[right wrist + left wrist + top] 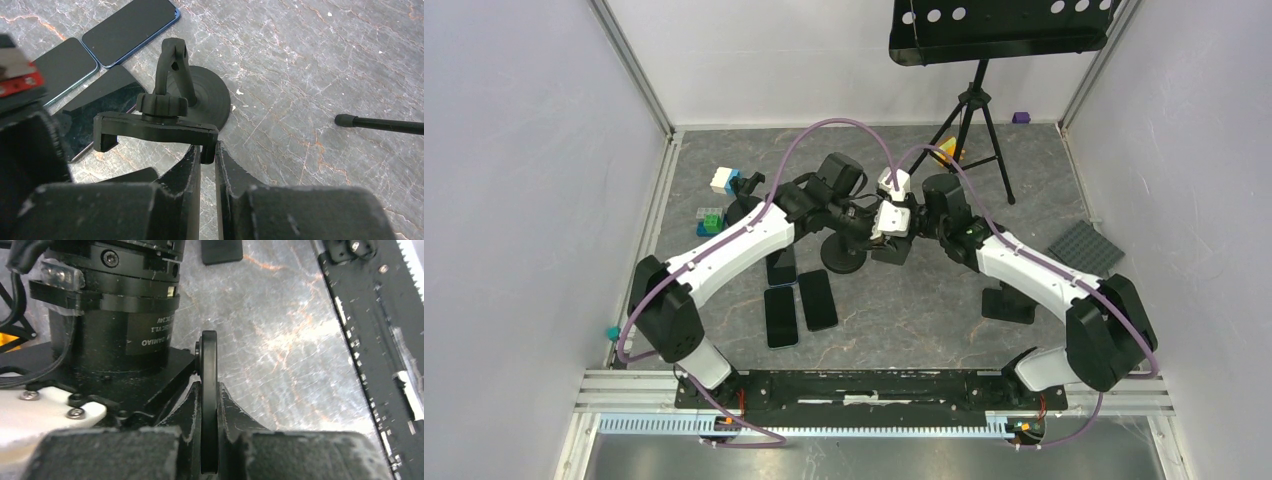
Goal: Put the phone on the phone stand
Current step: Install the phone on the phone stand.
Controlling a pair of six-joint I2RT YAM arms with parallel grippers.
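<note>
The black phone stand [172, 75] stands on its round base [844, 258] at mid-table. Its clamp bar [150, 127] is level at the top. My right gripper [207, 150] is shut on the right end of that clamp bar; it also shows in the top view [894, 240]. My left gripper [209, 390] is shut on a thin black slab seen edge-on, which looks like a phone [209, 360]. It holds it upright beside the right wrist, just right of the stand [864, 232]. Three more dark phones [817, 298] lie flat to the left of the base.
Another dark phone [1009, 303] lies by the right arm. A music stand's tripod [974, 110] stands at the back, with one leg tip near the phone stand [345, 120]. Toy bricks [724, 180] lie back left, and a grey baseplate [1086, 248] lies right.
</note>
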